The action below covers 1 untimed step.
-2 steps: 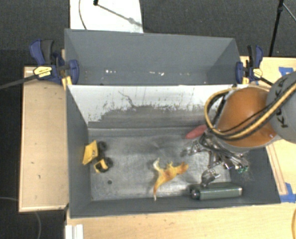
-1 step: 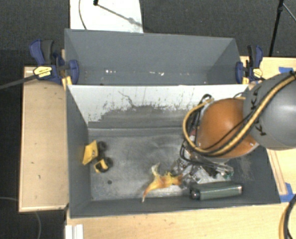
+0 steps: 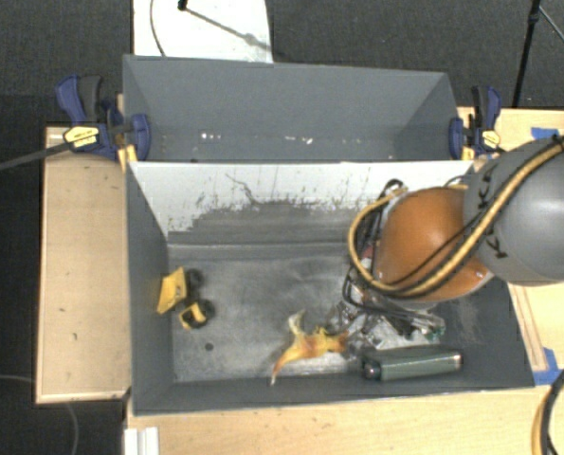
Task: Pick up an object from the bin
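The end effector (image 3: 357, 326) is seen low in the grey metal bin (image 3: 263, 112), close to the front wall and right of the middle. It is largely masked from above by the rounded orange cover (image 3: 424, 246) on the wrist and by the looped cables (image 3: 365, 245) beside it. Whether it is open or closed cannot be told, and nothing can be made out in its grip.

A limp yellow-orange thing (image 3: 308, 347) with ragged, pointed ends is lying on the bin floor at the front centre. Its right end is reached by the tip of the end effector, though contact cannot be confirmed. Just to the right, along the front wall, a dark oblong thing (image 3: 412, 364) shaped like a thick marker is laid flat, beneath the wrist and very near the tip. A small pale item with a touch of green (image 3: 427, 329) is partly covered by the wrist, and its kind cannot be told.

Well apart, at the left side of the floor, a small yellow and black toy (image 3: 180, 298) is found beside the left wall.
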Available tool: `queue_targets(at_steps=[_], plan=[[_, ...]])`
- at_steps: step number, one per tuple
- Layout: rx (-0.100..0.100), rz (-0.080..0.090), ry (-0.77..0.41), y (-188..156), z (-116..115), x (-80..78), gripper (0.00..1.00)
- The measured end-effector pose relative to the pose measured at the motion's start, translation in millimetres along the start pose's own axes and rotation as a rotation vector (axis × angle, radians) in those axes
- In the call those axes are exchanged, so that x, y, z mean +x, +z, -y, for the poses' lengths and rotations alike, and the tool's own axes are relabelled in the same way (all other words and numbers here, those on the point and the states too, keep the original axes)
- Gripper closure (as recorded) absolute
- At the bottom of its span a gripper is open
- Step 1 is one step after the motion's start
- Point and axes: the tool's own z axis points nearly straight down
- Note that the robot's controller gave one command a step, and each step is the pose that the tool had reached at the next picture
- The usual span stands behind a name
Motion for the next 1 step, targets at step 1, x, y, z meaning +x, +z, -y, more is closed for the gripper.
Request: queue_targets(at_steps=[1], plan=[[-0.002,-0.003,0.033,-148.9,-0.6,-2.0,1.00]])
